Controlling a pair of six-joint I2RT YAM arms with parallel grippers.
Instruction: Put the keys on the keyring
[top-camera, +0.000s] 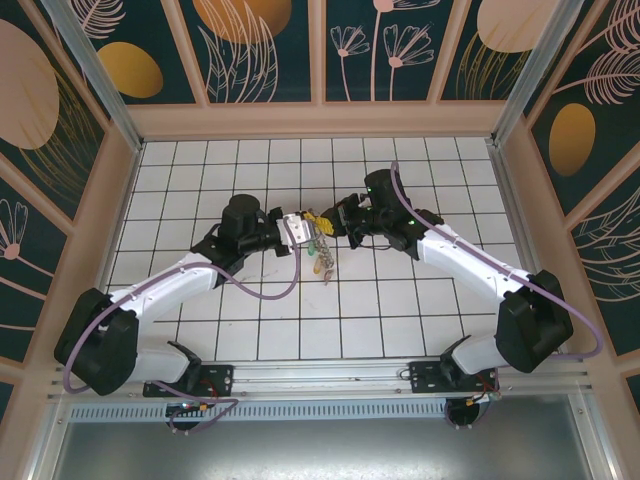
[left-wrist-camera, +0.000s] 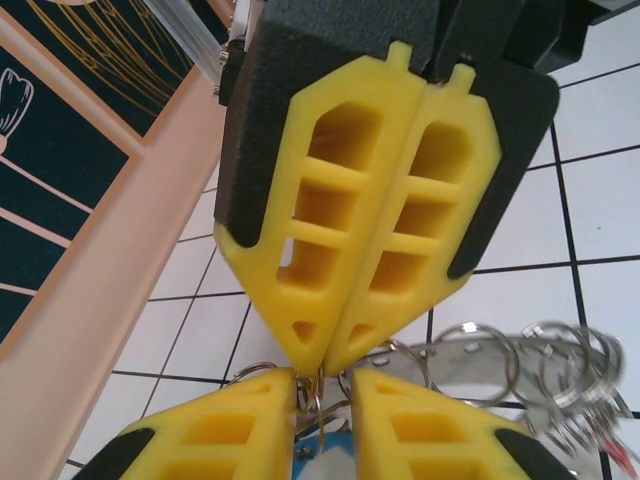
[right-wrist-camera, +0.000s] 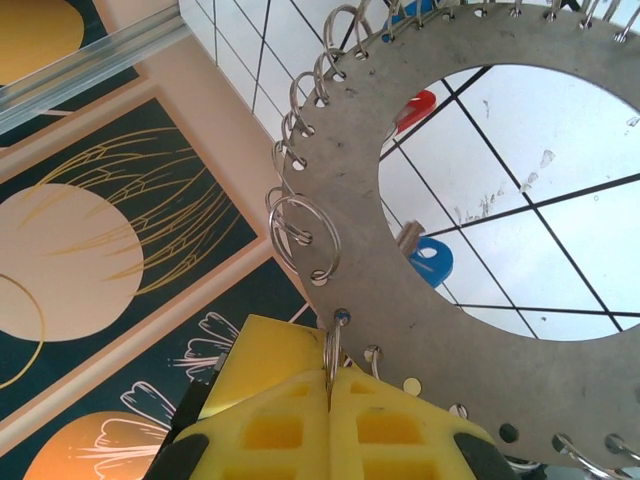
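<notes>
The keyring is a flat grey plate with a wide round hole and small wire rings threaded along its rim. My right gripper is shut on one of those small rings at the plate's edge. Blue keys and a red key show through and past the hole. In the left wrist view the right gripper points down at my left gripper. The left gripper's fingers stand a narrow gap apart, with small rings and a blue key head between them. From above, both grippers meet over the table's middle, and the keyring hangs below them.
White tiled floor lies under both arms. Patterned walls with a wooden border close in the back and sides. A metal rail runs along the near edge by the arm bases.
</notes>
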